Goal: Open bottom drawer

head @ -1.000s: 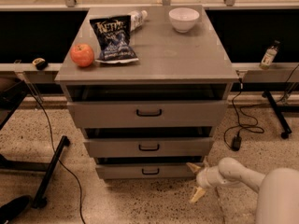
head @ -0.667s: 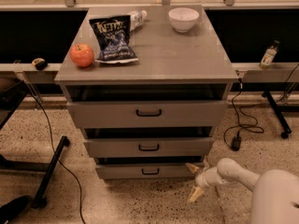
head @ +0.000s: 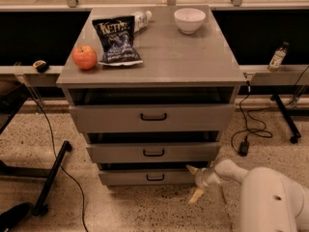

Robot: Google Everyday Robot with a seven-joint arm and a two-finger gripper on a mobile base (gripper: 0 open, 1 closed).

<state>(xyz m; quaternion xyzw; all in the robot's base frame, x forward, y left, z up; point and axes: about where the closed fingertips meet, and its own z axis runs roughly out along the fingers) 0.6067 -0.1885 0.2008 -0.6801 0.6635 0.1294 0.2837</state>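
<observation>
Fingers spread wide, two of them, pale and tapered, one angled up and one angled down, and nothing held between them. The gripper sits low, just above the speckled floor, at the right end of the bottom drawer. The upper finger reaches the drawer front's right corner; whether it actually touches cannot be told. The lower finger points down toward the floor, apart from the cabinet. The white arm comes in from the lower right.

The bottom drawer is the lowest and slimmest front of the grey cabinet, with its small black handle centred and well left of the gripper.

Now the count: three drawers, with the middle drawer and the top drawer above it, each with one black handle. On the cabinet top there is one red apple, one dark chip bag, one white bowl and one bottle lying down behind the bag. One more small bottle stands on the ledge at right.
</observation>
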